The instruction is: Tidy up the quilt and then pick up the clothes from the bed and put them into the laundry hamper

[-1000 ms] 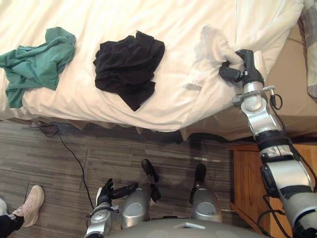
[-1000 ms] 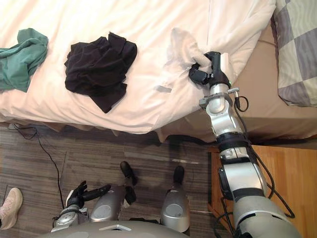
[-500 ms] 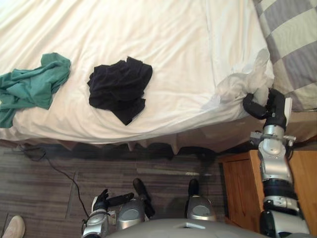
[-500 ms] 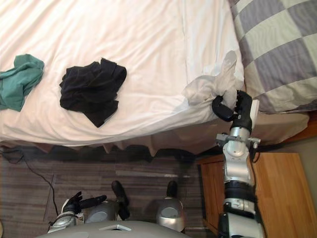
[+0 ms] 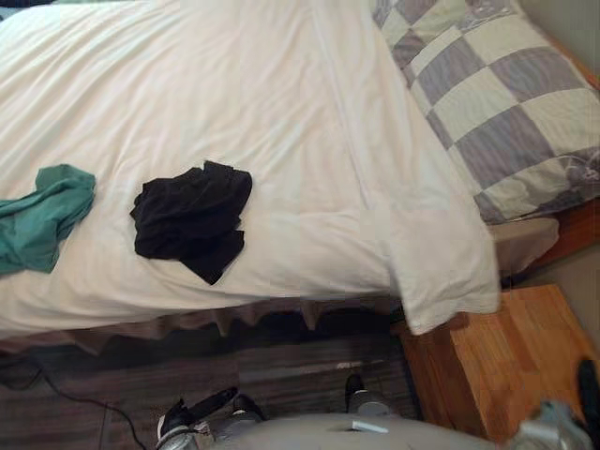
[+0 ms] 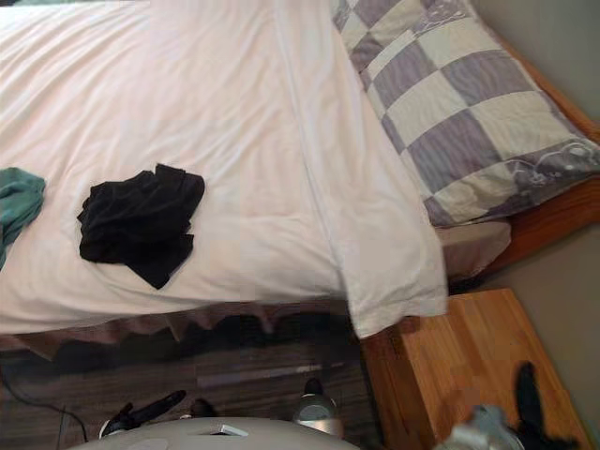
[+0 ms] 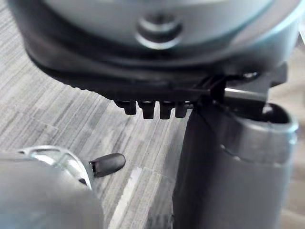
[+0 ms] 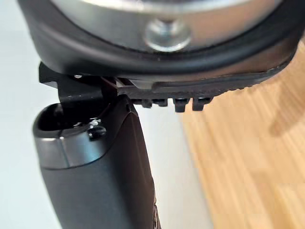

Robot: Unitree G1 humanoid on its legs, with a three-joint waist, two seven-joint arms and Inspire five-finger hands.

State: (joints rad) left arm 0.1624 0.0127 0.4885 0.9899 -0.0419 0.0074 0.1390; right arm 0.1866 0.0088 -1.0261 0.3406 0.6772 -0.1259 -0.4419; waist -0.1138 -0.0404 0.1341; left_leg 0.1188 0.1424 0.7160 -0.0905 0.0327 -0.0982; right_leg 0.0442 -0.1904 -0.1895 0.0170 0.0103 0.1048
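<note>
The white quilt (image 5: pixel 281 141) lies spread flat over the bed, its near corner (image 5: pixel 445 291) hanging over the edge by the pillow. A crumpled black garment (image 5: pixel 192 220) rests on the quilt near the bed's front edge. A green garment (image 5: pixel 37 223) lies further left. My right hand (image 6: pixel 527 398) hangs low over the wooden nightstand, open and empty, its thumb (image 8: pixel 95 167) free of anything. My left hand (image 5: pixel 199 409) stays down by the floor, fingers straight, holding nothing.
A grey and cream checked pillow (image 6: pixel 459 103) lies at the bed's head on the right. A wooden nightstand (image 5: pixel 497 366) stands beside the bed at the lower right. Dark wood-look floor (image 5: pixel 84 394) runs along the bed's front.
My right hand has let go of the quilt corner and dropped toward the nightstand. The corner now hangs over the edge by the pillow. The camera has swung toward the bed's head.
</note>
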